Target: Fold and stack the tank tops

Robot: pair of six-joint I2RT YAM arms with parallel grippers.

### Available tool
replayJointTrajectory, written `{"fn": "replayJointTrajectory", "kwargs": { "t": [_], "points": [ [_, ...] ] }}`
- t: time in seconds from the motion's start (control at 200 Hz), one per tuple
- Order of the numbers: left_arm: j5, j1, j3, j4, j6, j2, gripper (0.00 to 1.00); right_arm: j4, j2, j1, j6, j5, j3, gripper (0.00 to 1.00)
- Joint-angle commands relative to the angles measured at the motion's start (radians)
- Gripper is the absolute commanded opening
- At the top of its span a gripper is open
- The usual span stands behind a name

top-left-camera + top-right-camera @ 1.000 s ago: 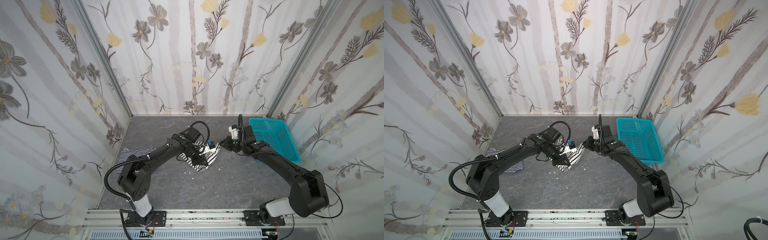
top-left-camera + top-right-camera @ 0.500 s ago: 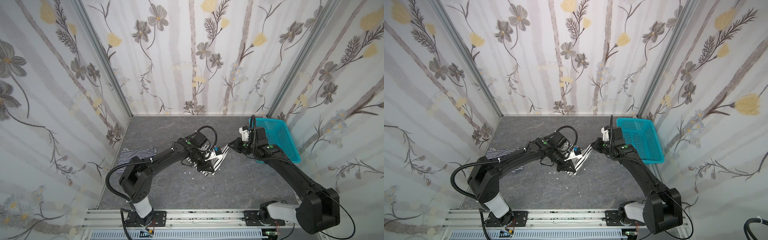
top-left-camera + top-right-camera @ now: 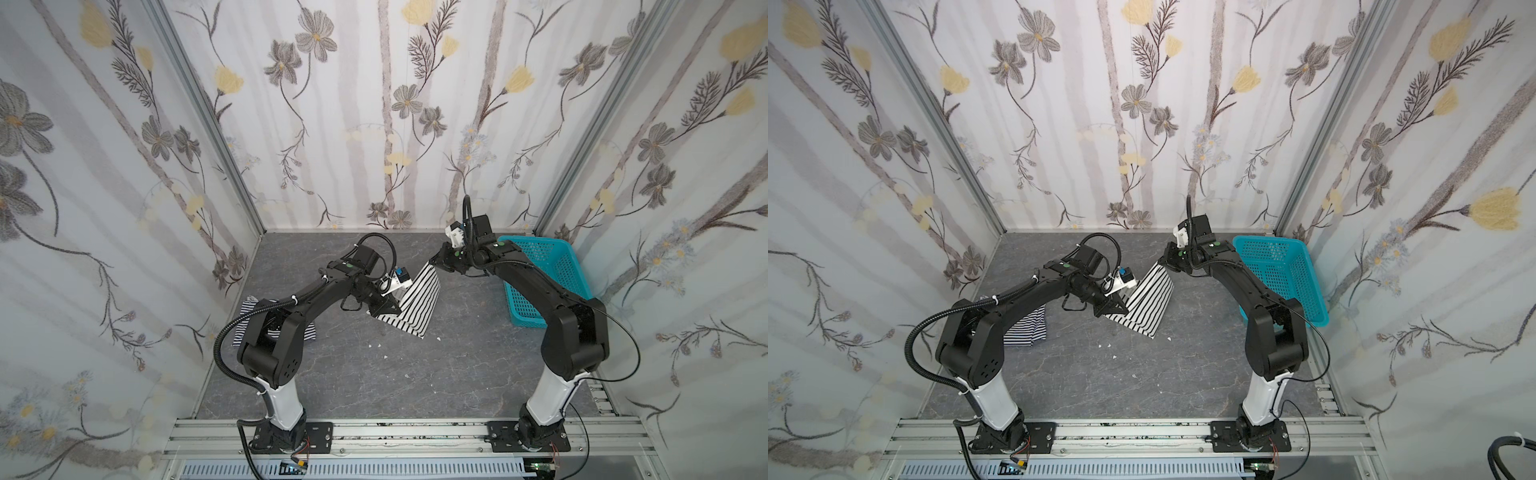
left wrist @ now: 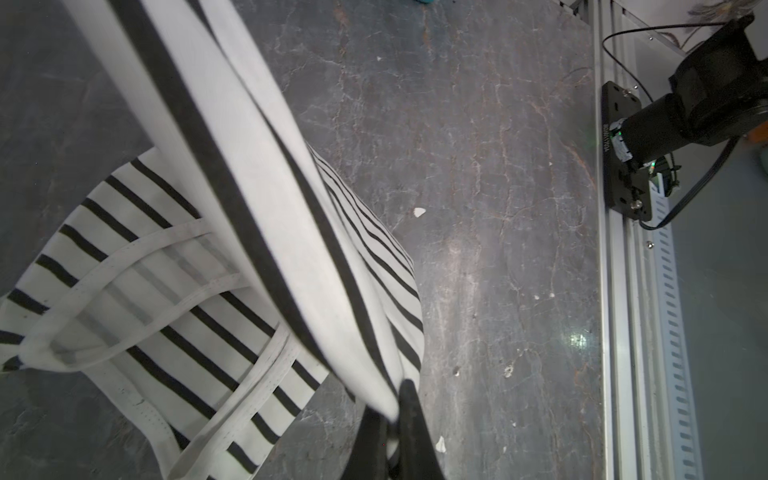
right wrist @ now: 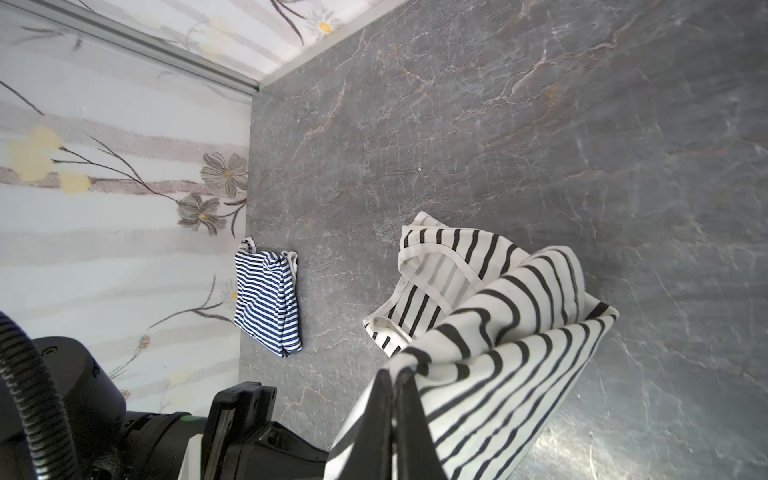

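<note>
Now the left tool (image 4: 401,399) and the right tool (image 5: 395,386) are each clenched on an edge of the wide-striped tank top (image 3: 415,303), holding that part raised while its strap end lies on the surface (image 3: 353,374). The fine-striped tank top (image 5: 268,299) lies folded well apart, on the left arm's side.

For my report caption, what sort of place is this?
Likely a robot test cell, not a home: left arm and right arm bolted to an aluminium rail, flower-printed panel walls enclosing a grey stone-look tabletop.
</note>
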Motion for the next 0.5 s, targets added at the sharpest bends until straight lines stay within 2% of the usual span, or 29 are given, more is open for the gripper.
{"fn": "replayJointTrajectory", "kwargs": {
  "t": [0.0,0.185,0.35,0.385,0.46,0.5],
  "points": [
    [-0.006,0.049,-0.021,-0.111,0.084,0.034,0.04,-0.043,0.139,0.013,-0.049,0.055,0.171,0.03],
    [0.038,0.156,-0.032,-0.111,0.111,0.099,0.04,-0.153,0.392,0.049,-0.069,0.046,0.481,0.07],
    [0.049,0.230,-0.005,-0.111,0.110,0.171,0.08,-0.125,0.488,0.062,-0.034,0.016,0.570,0.11],
    [0.044,0.237,-0.001,-0.110,0.113,0.183,0.10,-0.108,0.497,0.063,-0.027,0.001,0.570,0.17],
    [0.043,0.254,0.026,-0.106,0.100,0.221,0.17,-0.079,0.502,0.069,-0.029,-0.019,0.569,0.36],
    [0.050,0.263,0.052,-0.106,0.079,0.245,0.19,-0.072,0.496,0.075,-0.044,-0.022,0.567,0.41]
  ]
}}
